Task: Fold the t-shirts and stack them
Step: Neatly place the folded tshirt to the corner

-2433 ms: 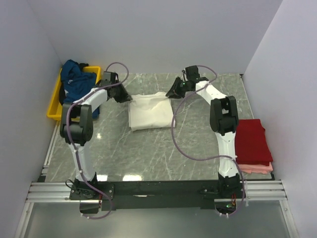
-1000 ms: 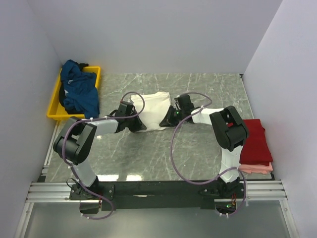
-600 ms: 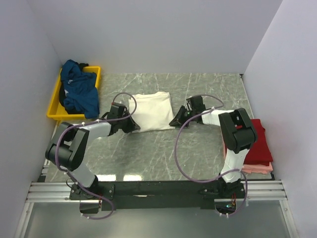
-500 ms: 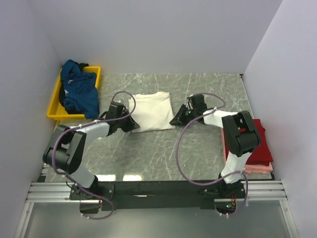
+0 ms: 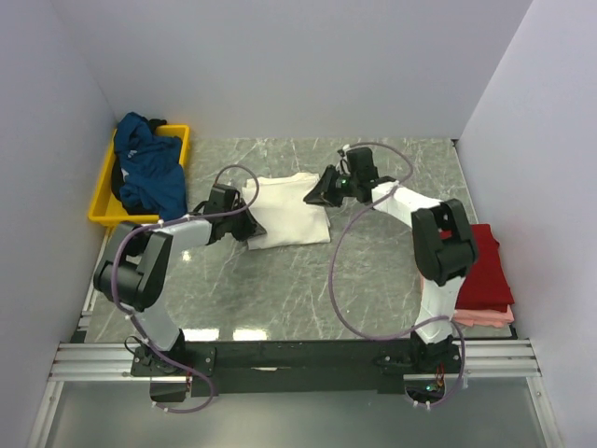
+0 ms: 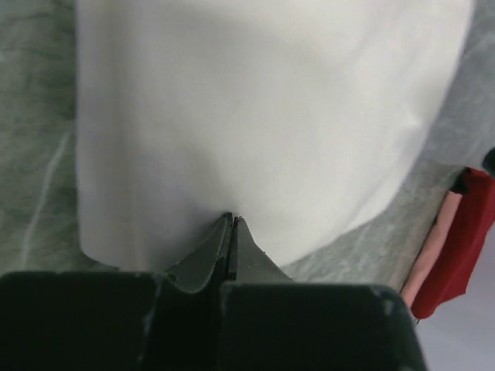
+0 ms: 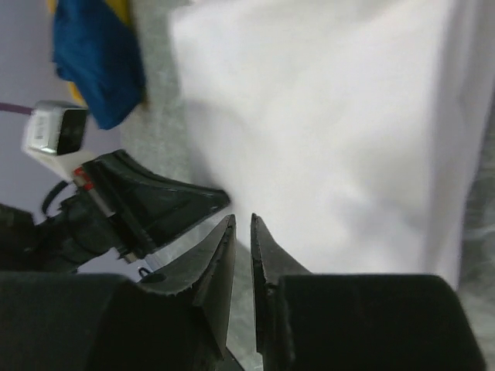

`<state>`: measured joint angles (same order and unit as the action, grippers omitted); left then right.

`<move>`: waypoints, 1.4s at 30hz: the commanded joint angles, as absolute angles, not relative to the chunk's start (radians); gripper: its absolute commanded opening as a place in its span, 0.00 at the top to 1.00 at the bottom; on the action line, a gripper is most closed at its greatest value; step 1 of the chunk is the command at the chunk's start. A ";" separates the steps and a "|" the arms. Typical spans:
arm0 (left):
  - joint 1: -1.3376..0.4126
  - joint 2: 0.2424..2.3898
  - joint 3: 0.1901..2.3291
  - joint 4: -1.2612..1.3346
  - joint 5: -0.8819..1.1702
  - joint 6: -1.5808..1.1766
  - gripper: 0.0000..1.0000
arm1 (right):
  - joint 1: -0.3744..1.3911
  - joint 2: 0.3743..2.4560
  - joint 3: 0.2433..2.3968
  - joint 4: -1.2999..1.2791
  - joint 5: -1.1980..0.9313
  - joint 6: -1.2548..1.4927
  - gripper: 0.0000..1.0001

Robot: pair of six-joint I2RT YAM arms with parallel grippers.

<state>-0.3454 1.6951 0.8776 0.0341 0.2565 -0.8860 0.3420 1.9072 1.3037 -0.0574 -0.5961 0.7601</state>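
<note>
The cream-white t-shirt (image 5: 284, 210) lies folded in a rectangle mid-table; it fills the left wrist view (image 6: 255, 116) and the right wrist view (image 7: 332, 131). My left gripper (image 5: 250, 225) is low at its near left edge, jaws shut, tips (image 6: 232, 221) touching the cloth edge with no cloth seen between them. My right gripper (image 5: 317, 194) hovers over the shirt's far right corner, jaws (image 7: 241, 220) a narrow gap apart and empty. The dark teal-blue shirt (image 5: 149, 173) is bunched in the tray. The red shirt (image 5: 476, 266) lies folded on the pale pink shirt (image 5: 485, 317) at the right.
The yellow tray (image 5: 101, 207) stands at the far left against the wall. White walls close in the table on the left, back and right. The left gripper's fingers (image 7: 155, 202) show in the right wrist view, next to the shirt's edge.
The right gripper has moved from the shirt's near right edge up and away to its far right corner. The left gripper has shifted slightly right along the shirt's left edge.
</note>
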 commanded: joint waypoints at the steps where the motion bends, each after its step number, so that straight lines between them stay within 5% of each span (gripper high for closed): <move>1: -0.324 1.726 0.881 0.060 0.235 -0.899 1.00 | 0.338 2.015 1.325 -0.083 -0.591 0.749 0.79; 7: -0.285 1.753 0.822 0.083 0.249 -0.910 0.99 | 0.304 2.103 1.266 -0.051 -0.588 0.752 0.80; 15: -0.291 1.662 0.941 -0.064 0.233 -0.835 0.99 | 0.279 1.952 1.160 -0.017 -0.604 0.755 0.76; 24: -0.445 1.747 1.193 -0.210 0.169 -0.788 0.99 | 0.255 1.845 1.186 -0.098 -0.485 0.669 0.41; 42: -0.586 2.020 1.276 -0.227 0.143 -0.839 1.00 | 0.288 2.105 1.522 -0.348 -0.322 0.511 0.35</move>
